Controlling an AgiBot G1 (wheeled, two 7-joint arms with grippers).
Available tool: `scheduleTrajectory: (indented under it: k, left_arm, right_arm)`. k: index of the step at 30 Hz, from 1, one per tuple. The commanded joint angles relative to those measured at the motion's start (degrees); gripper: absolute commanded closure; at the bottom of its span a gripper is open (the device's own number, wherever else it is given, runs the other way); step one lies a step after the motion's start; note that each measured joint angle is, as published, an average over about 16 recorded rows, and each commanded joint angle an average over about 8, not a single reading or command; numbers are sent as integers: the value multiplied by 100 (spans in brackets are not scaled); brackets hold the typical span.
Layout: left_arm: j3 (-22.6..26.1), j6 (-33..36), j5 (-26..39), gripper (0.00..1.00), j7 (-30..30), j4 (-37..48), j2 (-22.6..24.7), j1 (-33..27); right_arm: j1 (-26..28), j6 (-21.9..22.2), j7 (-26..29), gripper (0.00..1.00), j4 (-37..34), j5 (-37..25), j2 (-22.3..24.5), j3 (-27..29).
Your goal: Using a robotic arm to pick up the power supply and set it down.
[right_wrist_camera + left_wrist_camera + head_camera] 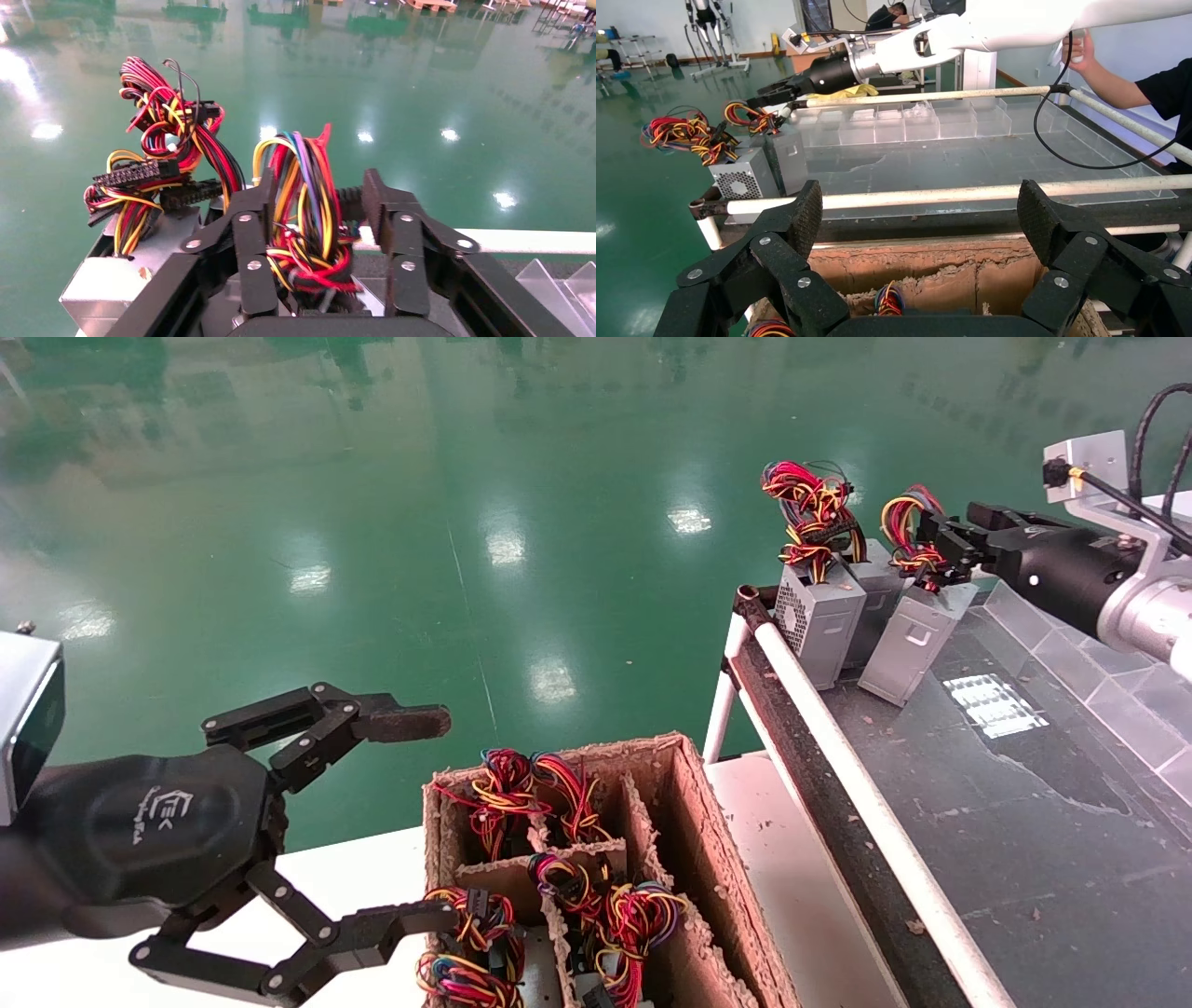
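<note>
The power supply (908, 640), a small grey box with a stamped recess, stands tilted on the dark table top at the far right, beside two other grey boxes. Its red-yellow-orange wire bundle (908, 528) sticks up from its top. My right gripper (941, 561) reaches in from the right at the bundle. In the right wrist view the right gripper (316, 203) is open, its fingers on either side of the wire bundle (302, 210). One finger touches the wires and a gap shows at the other; the box itself is mostly hidden below. My left gripper (433, 817) hangs open at lower left.
A grey box with a vent grille (819, 621) and a plain grey box (871, 593) stand next to the power supply near the white rail (838, 728). A divided cardboard crate (689, 840) holds several wired units. Clear plastic bins (926, 123) line the table's far side. A person (1151, 77) stands beyond.
</note>
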Motion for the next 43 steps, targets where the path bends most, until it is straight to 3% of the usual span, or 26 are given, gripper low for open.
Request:
scheduleTrajectory:
  k: [1,13,43]
  left_arm:
    - [0,0,0,0,0,0,0,0]
    - [0,-2,-1,0,0,2,-1,1]
    - [1,-3,-2,0,1,3,-1,1]
  right_arm:
    - [15,-16,50,0,-23,-69,30,-47]
    - [234,-316,649,0,215,226,468,161]
    - [-1651,-2386,1572,0,3728,794,1473,576]
